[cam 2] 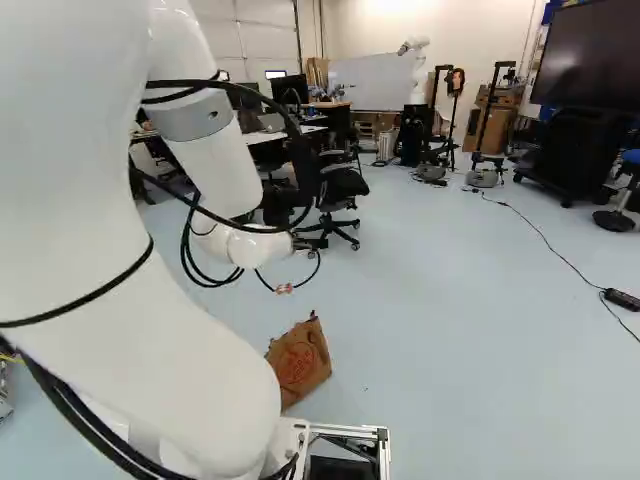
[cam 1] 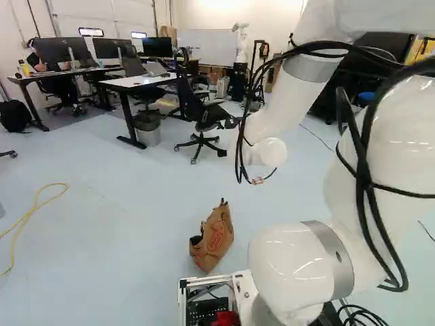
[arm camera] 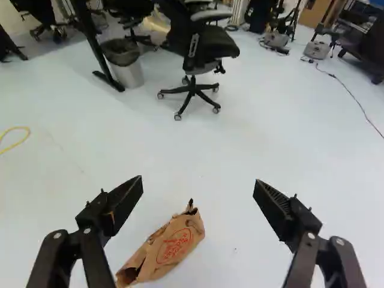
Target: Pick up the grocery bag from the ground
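Your arm (cam 1: 292, 88) arches up from its base joint, forearm slanting down, wrist raised over floor (cam 1: 122, 224). Your gripper (arm camera: 198, 182) has fingers spread wide, nothing pinched. Grocery bag (cam 1: 214, 238) sits on floor below you, crumpled, near base frame (cam 1: 204, 280); wrist view puts it low, toward left finger. You have floor stretching from bag to office chair (cam 1: 198, 112) ahead; yellow cord (cam 1: 26, 219) lies well left, trash bin (cam 1: 147, 129) beside desk (cam 1: 139, 82).

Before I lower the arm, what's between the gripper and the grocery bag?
Nothing that shows: the wrist view gives an unblocked look past the open gripper to the grocery bag on the floor.
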